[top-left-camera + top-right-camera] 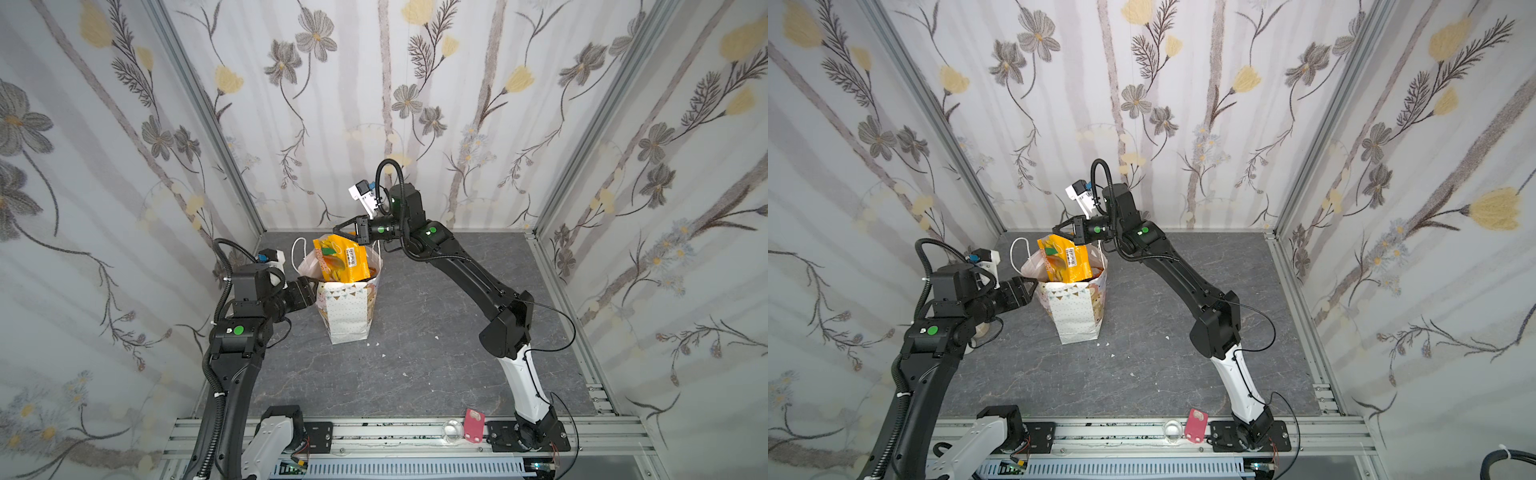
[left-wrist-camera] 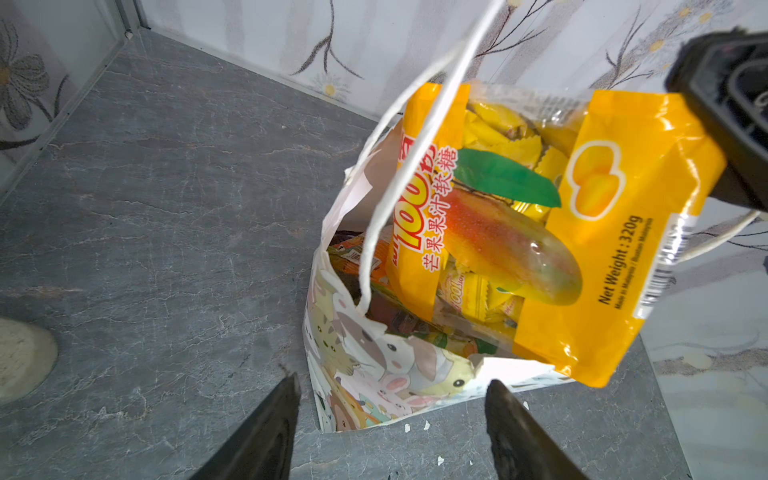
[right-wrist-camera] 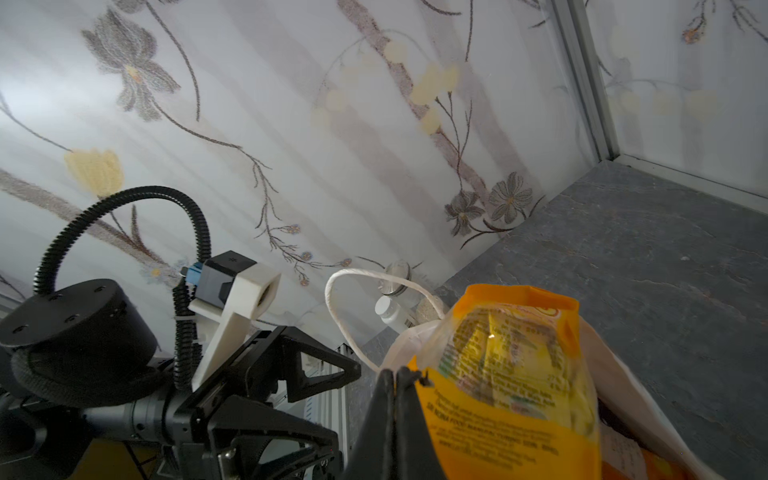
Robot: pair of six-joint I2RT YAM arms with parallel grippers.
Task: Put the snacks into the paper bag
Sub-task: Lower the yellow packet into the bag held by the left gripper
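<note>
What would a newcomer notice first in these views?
The bright yellow-orange mango packet stands half out of the white paper bag, left of centre on the grey table, its top corner pinched by the shut right pincer. Next come the left pincer, jaws apart at the bag's side, and the loud floral wallpaper all around.

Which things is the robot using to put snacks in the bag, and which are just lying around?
For the job: mango sweets packet, pinched by the right hand; paper bag, other packets inside; left hand beside it.
Just lying about: red card and clear disc on the front rail; white crumbs on the table.
</note>
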